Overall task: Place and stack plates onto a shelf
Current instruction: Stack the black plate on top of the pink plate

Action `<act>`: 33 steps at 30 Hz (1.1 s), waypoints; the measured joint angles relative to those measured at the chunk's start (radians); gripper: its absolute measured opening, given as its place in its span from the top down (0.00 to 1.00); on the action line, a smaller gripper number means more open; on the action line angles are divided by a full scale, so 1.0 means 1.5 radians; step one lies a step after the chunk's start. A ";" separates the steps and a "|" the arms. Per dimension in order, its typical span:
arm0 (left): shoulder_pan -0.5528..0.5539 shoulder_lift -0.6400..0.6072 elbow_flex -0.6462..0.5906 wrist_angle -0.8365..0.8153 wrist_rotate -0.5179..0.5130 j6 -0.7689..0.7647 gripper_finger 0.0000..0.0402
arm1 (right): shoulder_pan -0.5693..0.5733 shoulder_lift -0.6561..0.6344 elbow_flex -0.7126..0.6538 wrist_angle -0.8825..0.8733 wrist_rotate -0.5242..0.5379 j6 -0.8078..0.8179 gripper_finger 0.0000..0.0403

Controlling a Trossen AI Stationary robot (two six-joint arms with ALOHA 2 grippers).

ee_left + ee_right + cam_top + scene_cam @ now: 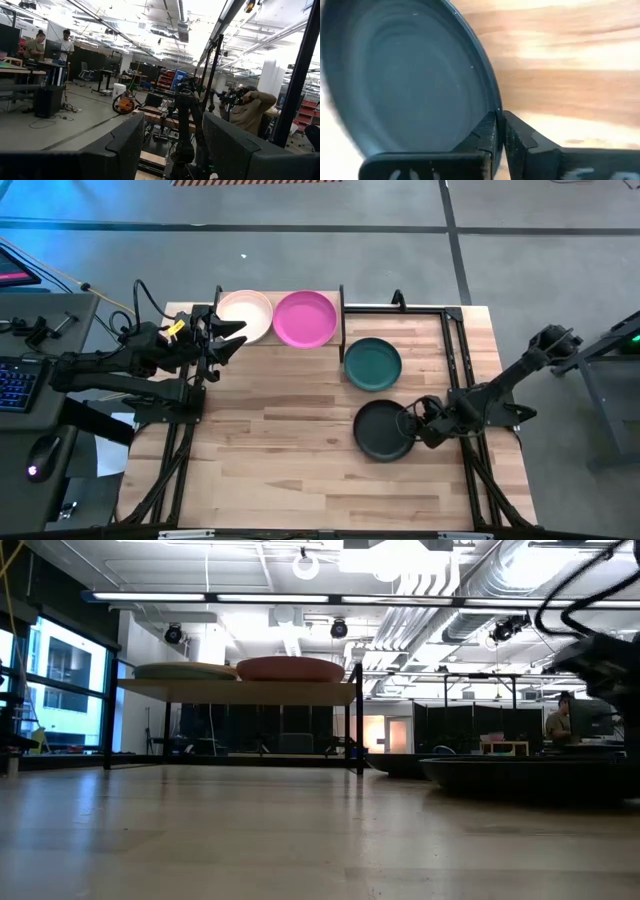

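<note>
Overhead and table-level cameras share the shelf [278, 330]; the right wrist camera sits close on the black plate [405, 80].

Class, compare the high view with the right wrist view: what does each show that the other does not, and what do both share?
Only the high view shows the shelf holding the light pink plate and magenta plate, the dark teal plate and the left end effector beside the shelf. Only the right wrist view shows the right end effector pinching a rim. Both show the black plate on the wooden tabletop.
</note>
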 joint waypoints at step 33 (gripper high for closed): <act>0.000 0.000 0.000 0.004 0.000 0.036 0.53 | -0.112 -0.057 0.226 0.033 -0.023 -0.442 1.00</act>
